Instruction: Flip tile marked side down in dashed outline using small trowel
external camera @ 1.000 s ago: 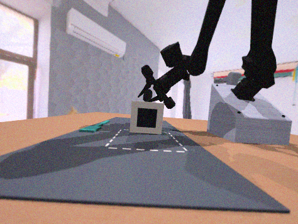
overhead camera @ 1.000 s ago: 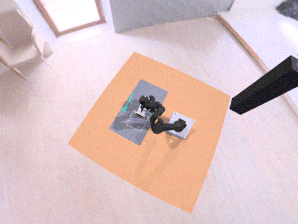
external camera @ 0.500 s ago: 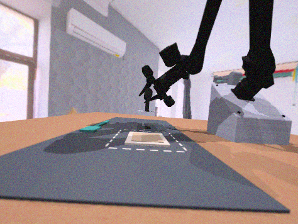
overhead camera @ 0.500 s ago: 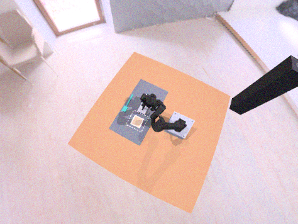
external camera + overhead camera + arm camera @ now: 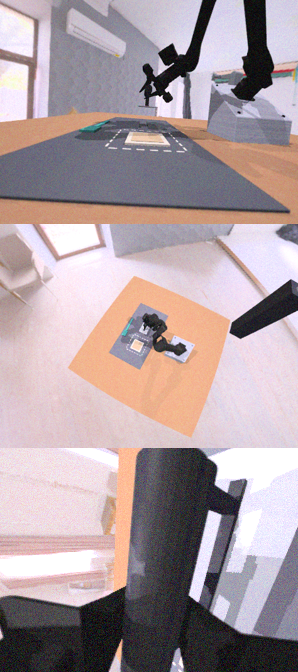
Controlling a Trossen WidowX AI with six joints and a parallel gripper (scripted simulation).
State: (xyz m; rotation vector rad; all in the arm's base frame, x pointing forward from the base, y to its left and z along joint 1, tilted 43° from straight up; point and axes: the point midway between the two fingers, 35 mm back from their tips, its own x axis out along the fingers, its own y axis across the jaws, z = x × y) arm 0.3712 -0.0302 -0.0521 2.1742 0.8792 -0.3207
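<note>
The tile (image 5: 137, 345) (image 5: 147, 138) lies inside the dashed outline (image 5: 112, 148) on the dark mat (image 5: 138, 363) (image 5: 126, 179). Its upper face shows a tan square with a pale border; no dark mark shows on it. Its underside is hidden. My gripper (image 5: 145, 325) (image 5: 146, 92) (image 5: 156, 589) is shut on the upright dark handle of the small trowel (image 5: 167, 523). The thin pale trowel blade (image 5: 143, 330) (image 5: 148, 106) hangs level above the mat, behind the tile in the exterior view and apart from it.
A teal flat-ended tool (image 5: 125, 332) (image 5: 91, 128) lies along the mat's left side. The arm's grey base block (image 5: 185, 354) (image 5: 264, 129) stands on the orange table (image 5: 163, 400) to the right of the mat.
</note>
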